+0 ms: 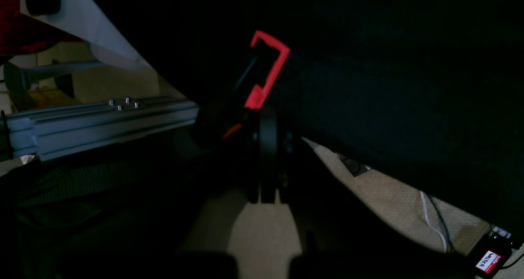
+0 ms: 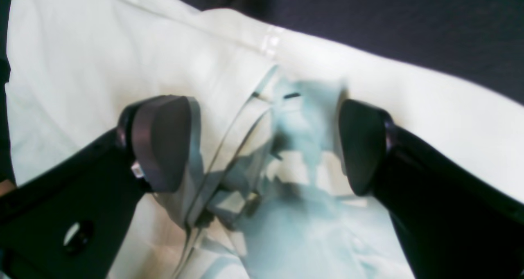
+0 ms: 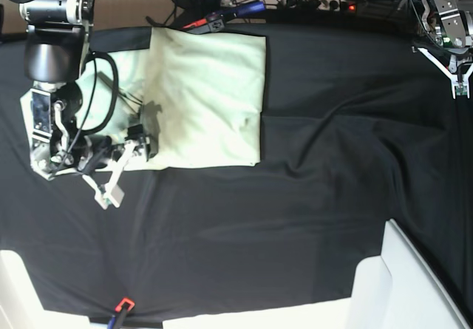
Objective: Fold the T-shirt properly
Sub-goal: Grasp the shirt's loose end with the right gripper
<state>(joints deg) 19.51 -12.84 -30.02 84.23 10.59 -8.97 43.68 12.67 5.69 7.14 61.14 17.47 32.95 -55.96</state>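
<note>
Now the right gripper (image 2: pixel 266 148) hangs wide open over the T-shirt (image 3: pixel 211 92). It grasps nothing. Far away, the left gripper (image 1: pixel 266 189) is clenched on nothing.

item: T-shirt (image 3: pixel 211 100), pale mint-green, plain
state: partly folded into a rough rectangle; layers overlap, one folded edge running across the fabric in the right wrist view (image 2: pixel 229 66)
pose: lying flat, a few soft wrinkles near its lower right corner
location: upper left of the black-covered table in the base view, top edge near the table's far edge
left part: extends under the arm there, partly hidden
</note>
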